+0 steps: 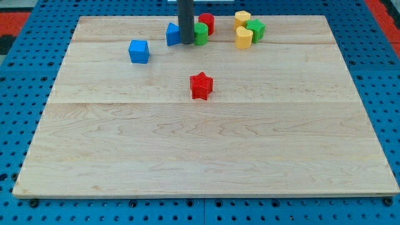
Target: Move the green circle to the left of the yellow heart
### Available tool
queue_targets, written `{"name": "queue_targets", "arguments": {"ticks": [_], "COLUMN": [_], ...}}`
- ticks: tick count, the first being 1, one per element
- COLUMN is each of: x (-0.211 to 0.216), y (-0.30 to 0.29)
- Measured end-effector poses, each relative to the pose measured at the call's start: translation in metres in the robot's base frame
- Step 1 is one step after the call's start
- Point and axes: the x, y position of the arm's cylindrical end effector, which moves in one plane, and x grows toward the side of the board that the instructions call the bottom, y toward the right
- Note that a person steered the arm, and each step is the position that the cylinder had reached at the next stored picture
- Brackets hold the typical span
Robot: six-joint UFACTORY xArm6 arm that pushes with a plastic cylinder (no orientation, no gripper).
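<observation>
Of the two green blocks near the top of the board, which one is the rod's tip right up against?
The green circle, beside the red cylinder: my tip sits at its left edge. The other green block, star-like, lies further right among the yellow blocks.

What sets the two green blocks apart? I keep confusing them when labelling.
The green circle is a round cylinder; the green star has points. The green circle sits right beside my tip, next to the red cylinder; the green star lies further toward the view's right, among two yellow blocks. Both are green and near the view's top.
</observation>
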Motion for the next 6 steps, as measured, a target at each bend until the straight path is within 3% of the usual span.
{"name": "queue_targets", "arguments": {"ticks": [3, 5, 6], "x": [-0.038, 0.002, -0.049], "y": [-0.012, 0.015, -0.011]}}
